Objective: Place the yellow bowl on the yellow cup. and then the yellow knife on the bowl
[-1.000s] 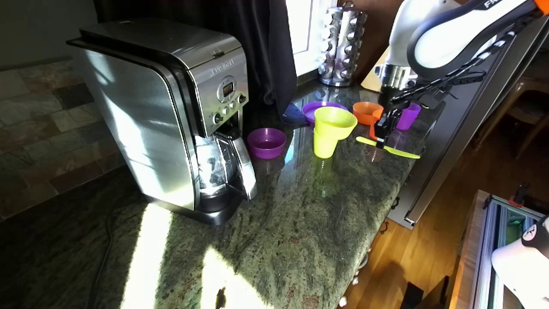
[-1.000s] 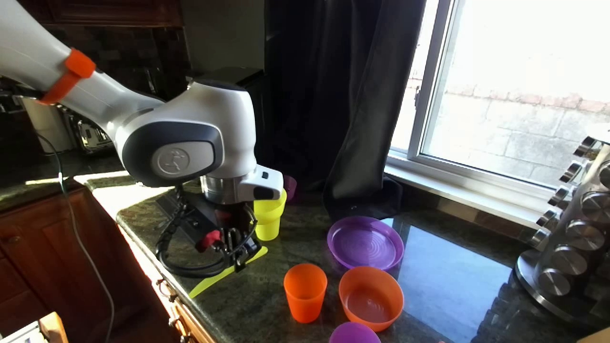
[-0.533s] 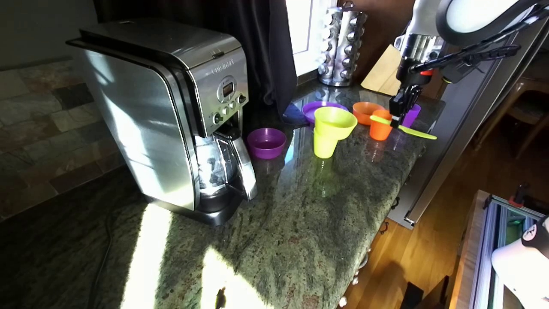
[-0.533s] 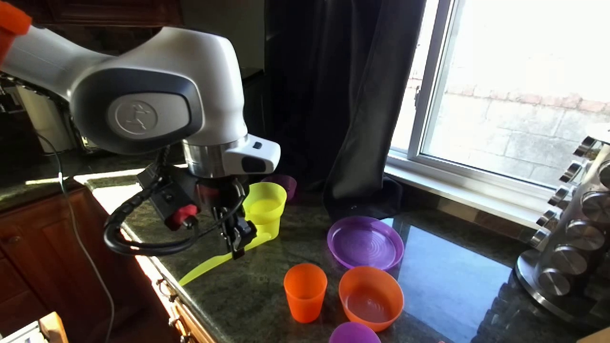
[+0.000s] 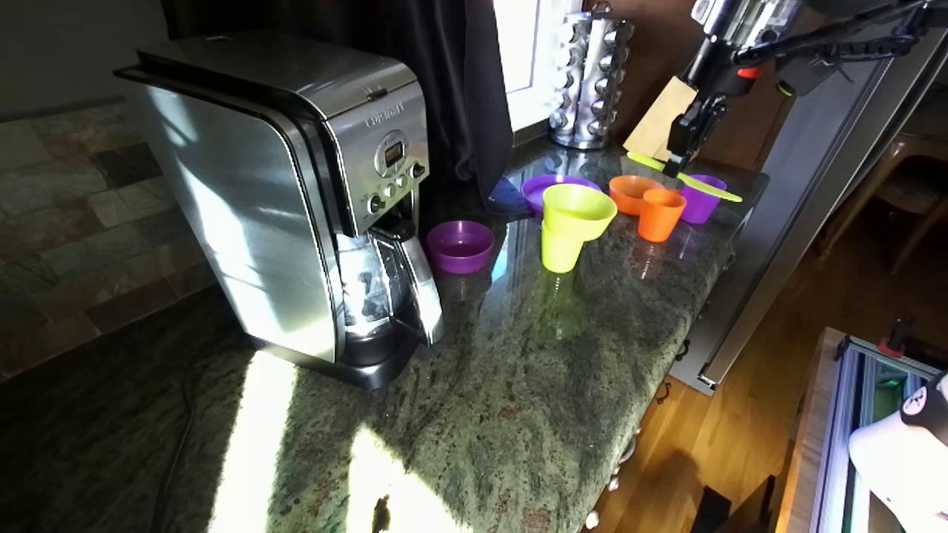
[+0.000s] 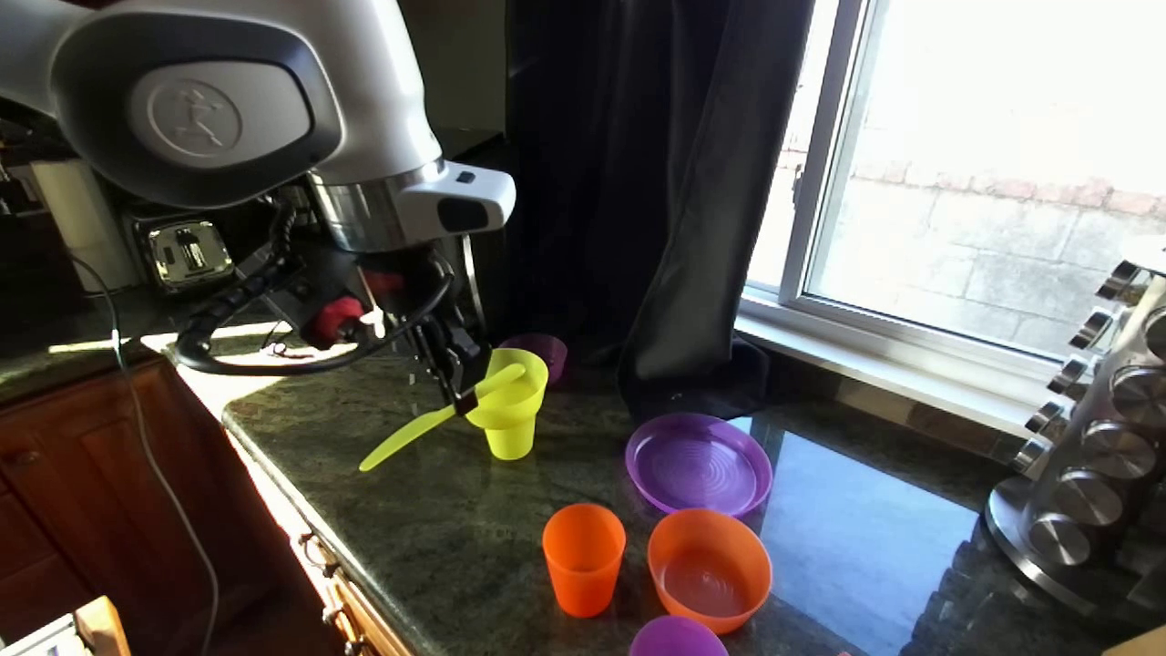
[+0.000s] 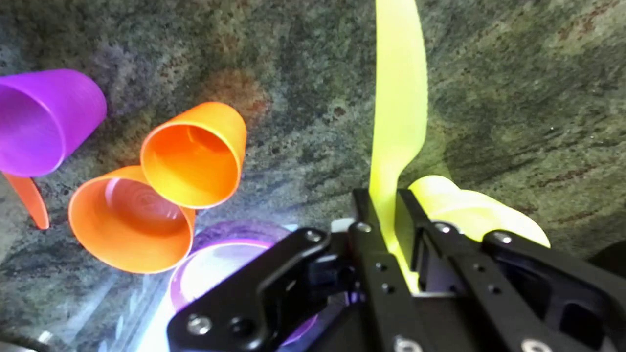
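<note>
Above the far end of the tabletop, in an exterior view, the pincer is clamped on the yellow knife, holding it in mid-air! The yellow bowl sits on the yellow cup, seemingly off-centre, so step one looks done; step two, setting the knife on that bowl, is all that's left. Count along with me: one yellow knife, one yellow bowl, one yellow cup, one coffee maker, one spice rack.

Again in an exterior view, one end of the knife crosses the bowl's outline, but whether it is truly over the bowl I can't tell from this angle. Tally up: one orange cup, one orange bowl, one purple plate, and one purple bowl peeking out behind the yellow one.

Down at the wrist view, both fingertips pinch the knife, and the yellow bowl and cup lie off to one side, so I reckon it needs some sideways travel before lowering. One purple cup makes the list, plus one orange piece partly hidden by it, too little showing to name. Three cups in all, then, and three bowls!
</note>
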Robot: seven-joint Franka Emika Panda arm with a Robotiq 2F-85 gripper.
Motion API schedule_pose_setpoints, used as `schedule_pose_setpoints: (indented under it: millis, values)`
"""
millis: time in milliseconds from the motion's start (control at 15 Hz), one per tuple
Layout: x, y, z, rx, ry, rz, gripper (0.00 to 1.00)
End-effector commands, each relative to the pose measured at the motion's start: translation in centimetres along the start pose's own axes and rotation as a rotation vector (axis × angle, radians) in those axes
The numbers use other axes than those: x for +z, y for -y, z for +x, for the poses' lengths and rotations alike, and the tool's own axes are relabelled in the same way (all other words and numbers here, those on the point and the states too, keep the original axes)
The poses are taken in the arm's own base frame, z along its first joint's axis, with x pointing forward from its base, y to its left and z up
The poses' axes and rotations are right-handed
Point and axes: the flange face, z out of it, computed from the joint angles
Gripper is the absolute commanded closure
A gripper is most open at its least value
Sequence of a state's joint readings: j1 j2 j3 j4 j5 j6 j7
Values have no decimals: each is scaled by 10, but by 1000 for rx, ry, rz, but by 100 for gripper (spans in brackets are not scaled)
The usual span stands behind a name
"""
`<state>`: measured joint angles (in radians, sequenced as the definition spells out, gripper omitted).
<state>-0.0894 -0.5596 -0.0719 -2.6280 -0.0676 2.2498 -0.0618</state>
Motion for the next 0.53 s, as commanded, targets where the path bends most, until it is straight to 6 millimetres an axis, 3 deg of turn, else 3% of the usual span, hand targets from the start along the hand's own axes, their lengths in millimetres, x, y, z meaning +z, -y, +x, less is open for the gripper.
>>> schedule_pose_setpoints:
  millis: [0, 467]
  values:
    - [-14, 19, 17, -53, -31, 27, 96]
    - [-1, 53, 65, -155, 1, 35, 96]
